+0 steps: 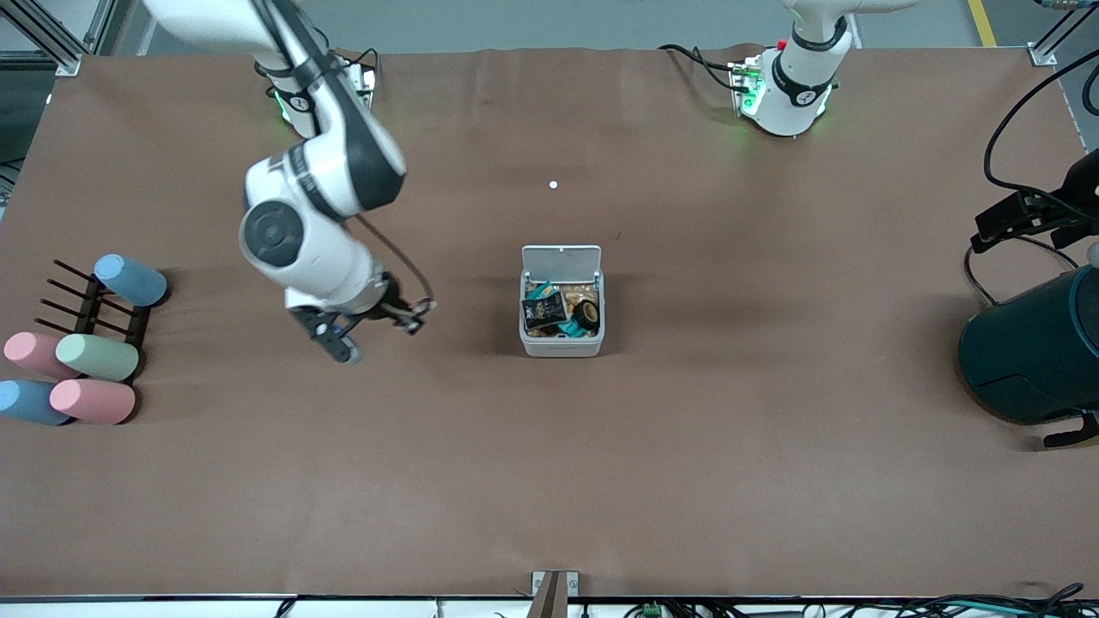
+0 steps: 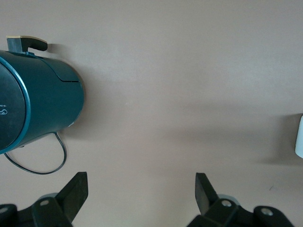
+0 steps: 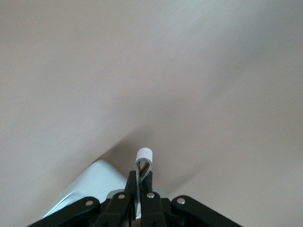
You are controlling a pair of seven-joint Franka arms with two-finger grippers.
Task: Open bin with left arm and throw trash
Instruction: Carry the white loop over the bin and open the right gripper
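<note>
The bin (image 1: 562,348) sits in the middle of the table, a small white plastic box with round corners. Its flat lid (image 1: 561,257) stands up at 12 o'clock. Inside I see the shiny black packet (image 1: 543,311), the round black tape roll (image 1: 587,314) and something beige (image 1: 573,296).

I think the throwing is done, or almost.

My right gripper (image 1: 343,343) hangs over the bare brown table at 9 o'clock from the bin, fingers pressed together. A tiny white bit shows at the tips; I can't tell what it is.

My left gripper (image 2: 142,194) waits at 3 o'clock, fingers wide apart, by the smooth dark can (image 2: 42,104).

Next I would check that no trash is left.
</note>
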